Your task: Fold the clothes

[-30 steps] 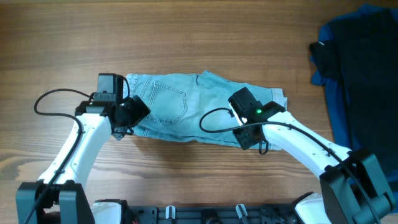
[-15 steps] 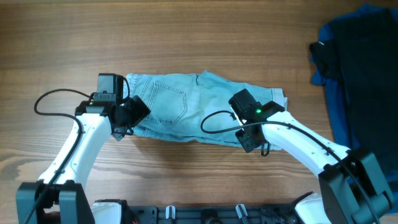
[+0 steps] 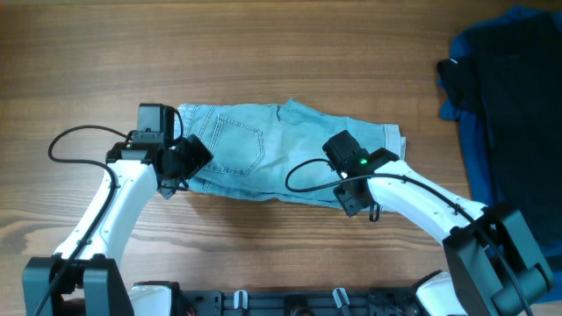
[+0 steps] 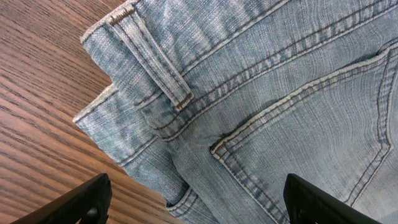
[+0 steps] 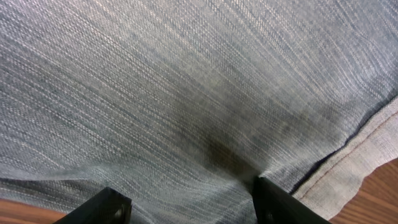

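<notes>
Overhead, the pale denim shorts [image 3: 263, 149] lie near the middle of the wooden table [image 3: 263, 53], reached by both arms. The left gripper [image 4: 193, 202] hangs released, fingers wide, over the waistband corner and back pocket. The right gripper [image 5: 193, 202] is likewise spread apart, low over a leg near its hem. A dark blue garment [image 3: 509, 105] lies well apart at the table's right edge.

Overhead: high above, facing straight down, taking in the whole surface [image 3: 263, 53], with the denim shorts [image 3: 255, 145] mid-frame.
Left wrist: close in, peering down between my left jaws at one end of the shorts.
Right wrist: closer still, and denim nearly fills it.
Shared: the shorts, in all three.
</notes>
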